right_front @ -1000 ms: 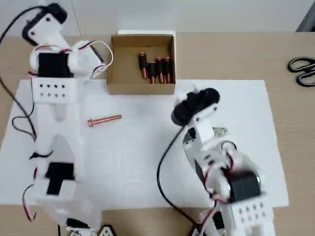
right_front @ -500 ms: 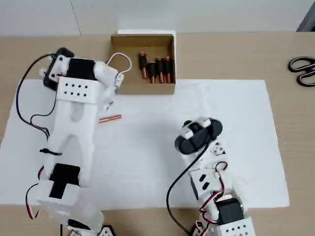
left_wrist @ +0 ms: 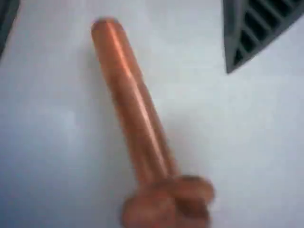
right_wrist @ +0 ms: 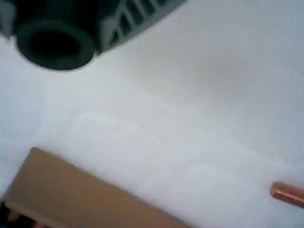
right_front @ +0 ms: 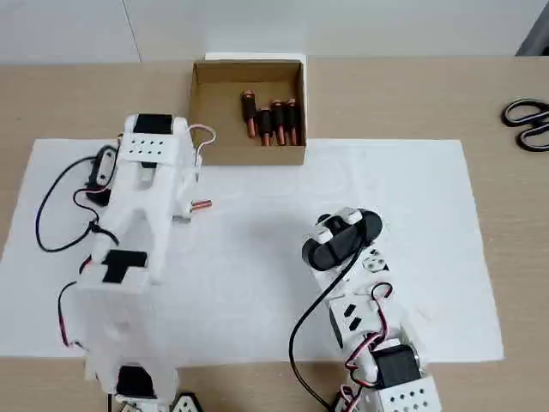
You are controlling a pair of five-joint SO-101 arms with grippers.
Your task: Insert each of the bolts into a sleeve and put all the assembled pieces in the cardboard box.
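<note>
Now the left pincer (left_wrist: 118,47) is down low over the white sheet (right_front: 257,283) with its jaws spread wide, released, one ribbed grey finger (left_wrist: 256,28) on one side and a dark edge of the other on the opposite side. The copper bolt (left_wrist: 133,123) lies flat on the sheet between them, and neither finger touches it. From the high view, the left arm covers most of that bolt, with just its tip poking out toward the middle of the sheet, a little in front of the cardboard box (right_front: 247,154). Over on the other side, the right pincer (right_wrist: 80,33) is clenched on a black sleeve (right_wrist: 54,45), carried clear of the sheet with its hollow end open to the wrist camera. Inside the box, four assembled pieces (right_front: 270,120) lie side by side, black sleeves on copper shanks. The box sits on the wooden counter (right_front: 515,197) at the sheet's far edge, and a pair of scissors (right_front: 527,124) rests well apart by the counter's right edge.
</note>
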